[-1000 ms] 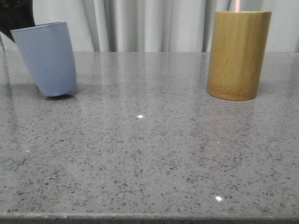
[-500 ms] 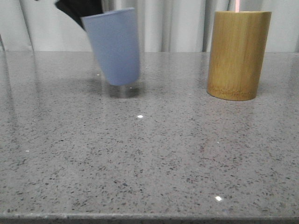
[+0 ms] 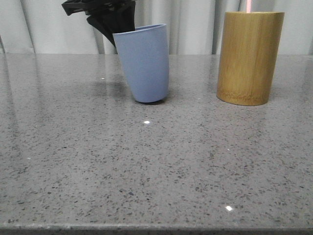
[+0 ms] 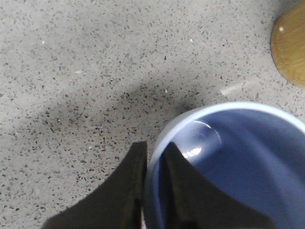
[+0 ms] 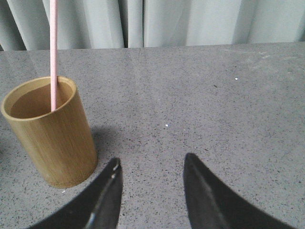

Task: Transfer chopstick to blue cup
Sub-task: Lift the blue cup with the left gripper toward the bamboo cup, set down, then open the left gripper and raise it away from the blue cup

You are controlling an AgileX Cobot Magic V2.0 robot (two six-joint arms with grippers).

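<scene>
The left end effector (image 4: 153,160) pinches the wall of the blue cup (image 3: 144,62) at its rim, one finger outside and one inside, as the left wrist view shows; the jaws are closed on the thin wall. In the front view the dark end effector (image 3: 108,19) sits at about 10 o'clock of the cup, and the cup leans a little, its base touching or very nearly touching the tabletop (image 3: 156,166), with a small dark shadow under it. The cup's interior (image 4: 238,162) looks bare, with no stick in it.

The right end effector (image 5: 150,186) hangs with its fingers well apart and grips nothing. The bamboo holder (image 5: 50,131) stands at about 10 o'clock of it in the right wrist view.

The chopstick (image 5: 53,52) stands upright inside the bamboo holder, resting against its rim. In the front view the holder (image 3: 249,58) stands at about 3 o'clock of the blue cup, near it but apart, and a short piece of the pink stick (image 3: 248,6) shows above it.

By this reading, the task is at an early stage: the cup appears placed close to the holder, but the transfer itself is not yet begun. What is left is to grasp the chopstick, lift it out of the holder, and put it into the blue cup.
</scene>
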